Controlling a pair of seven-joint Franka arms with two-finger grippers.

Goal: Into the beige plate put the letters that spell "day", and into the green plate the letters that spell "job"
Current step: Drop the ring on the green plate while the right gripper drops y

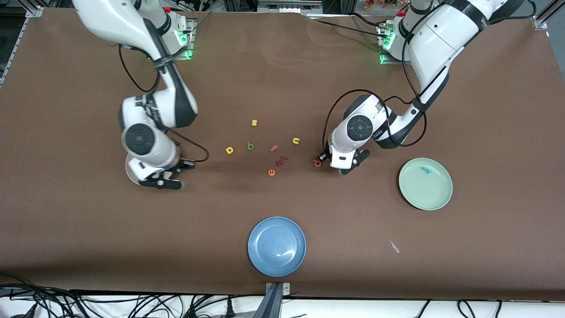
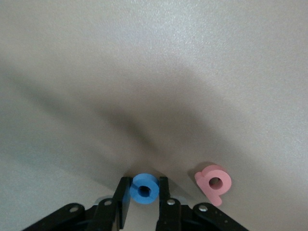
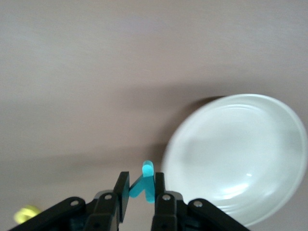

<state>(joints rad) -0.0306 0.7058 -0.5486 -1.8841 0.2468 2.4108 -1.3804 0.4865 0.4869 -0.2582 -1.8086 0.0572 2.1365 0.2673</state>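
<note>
**Both jaws pinch letters over brown table**

Front: brown table (image 1: 282, 79); left gripper (image 1: 347, 167) beside pinkish-red letter (image 1: 317, 163); teal "j" (image 1: 425, 169) in green plate (image 1: 437, 198).

Left wrist: fingers (image 2: 124, 196) clasp blue "o" (image 2: 144, 188).

Right wrist: right gripper (image 3: 142, 192) clamps teal "y" (image 3: 146, 185) beside beige plate (image 3: 288, 144).

A: Front view's lit evenly from overhead. The brown table mat (image 1: 282, 79) is sharp all over, with soft dark shadows pooled under both arms.

B: Yeah, and there's a small white glare spot on the round blue plate (image 1: 276, 246). Green lights glow at the arm bases.

A: Wrist views look washed out, though; the mat goes pale grey there. The right one is smeary, and the pale round plate (image 3: 240, 159) has blurred edges.

B: The left wrist view is crisper: the blue foam ring (image 2: 144, 188) is in focus, with a broad shadow above it.
</note>
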